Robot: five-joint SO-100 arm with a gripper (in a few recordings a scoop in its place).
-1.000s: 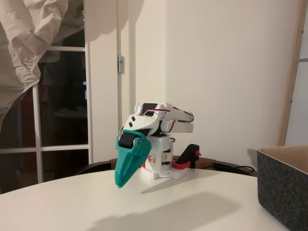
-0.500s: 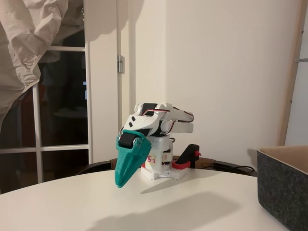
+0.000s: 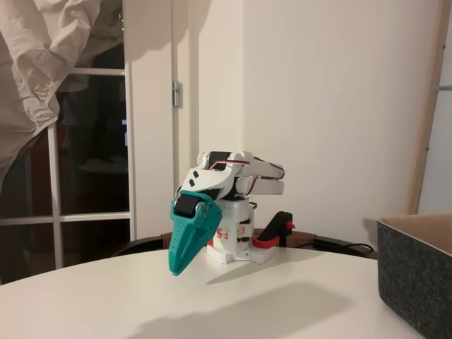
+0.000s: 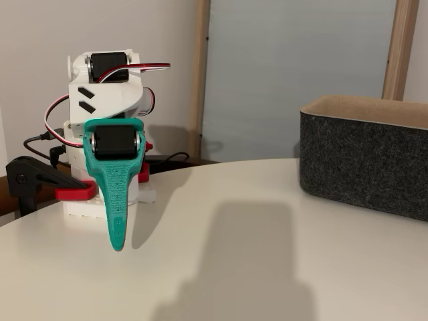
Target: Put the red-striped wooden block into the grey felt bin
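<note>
Nothing had moved since the earlier frames: the arm, its shadow and the bin sat exactly as they had a second before.

The grey felt bin [image 3: 417, 272] stood on the white bench [image 3: 106, 304] at the right edge of one fixed view, well apart from the gripper [image 3: 175, 268]; in the other fixed view the bin [image 4: 364, 160] filled the right side, again far from the gripper [image 4: 118, 244]. The red-striped wooden block could not be made out on the bench or in the teal fingers [image 4: 115, 194].

The arm was folded back over its white base [image 3: 229, 247], upper links lying nearly level, with the wrist dropped forward so the gripper pointed outward and slightly down. Its tip hung well above the bench, not touching it.

The fingers lay together in a single narrow point with no gap visible between them, and nothing was gripped. A black clamp [image 3: 279, 229] with a red pad sat beside the base.
</note>
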